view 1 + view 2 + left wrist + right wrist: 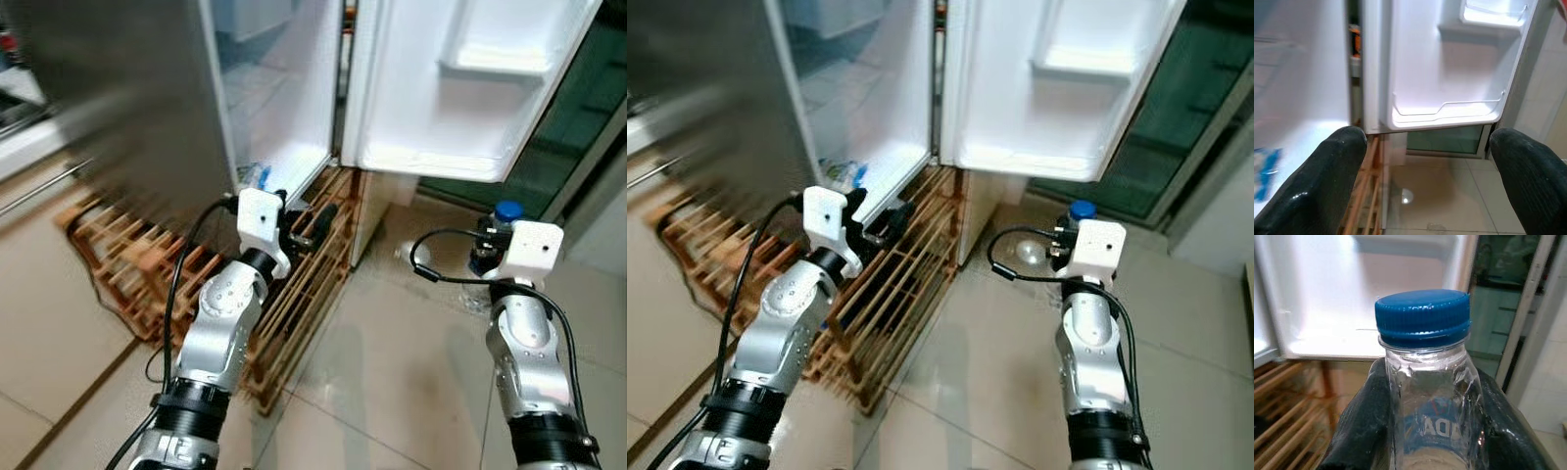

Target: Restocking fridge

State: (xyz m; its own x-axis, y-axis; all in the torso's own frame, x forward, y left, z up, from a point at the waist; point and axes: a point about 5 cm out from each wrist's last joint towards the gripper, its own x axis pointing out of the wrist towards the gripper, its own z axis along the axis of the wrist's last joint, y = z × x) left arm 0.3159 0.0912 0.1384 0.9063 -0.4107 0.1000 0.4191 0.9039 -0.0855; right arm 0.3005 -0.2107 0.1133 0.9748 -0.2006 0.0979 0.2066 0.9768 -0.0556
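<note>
Bottle (1427, 382) base cut off by frame edge; fridge interior (279, 88) contents blurred.

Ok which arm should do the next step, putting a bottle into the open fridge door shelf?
Right, probably. The right tool already grips the clear bottle with a blue cap, upright, and the open door's bottom shelf sits ahead of it. The left tool is open and empty near the wooden rack.

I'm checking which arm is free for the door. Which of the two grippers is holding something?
The right gripper: its fingers are shut on a clear bottle with a blue cap. The left gripper is open.
</note>
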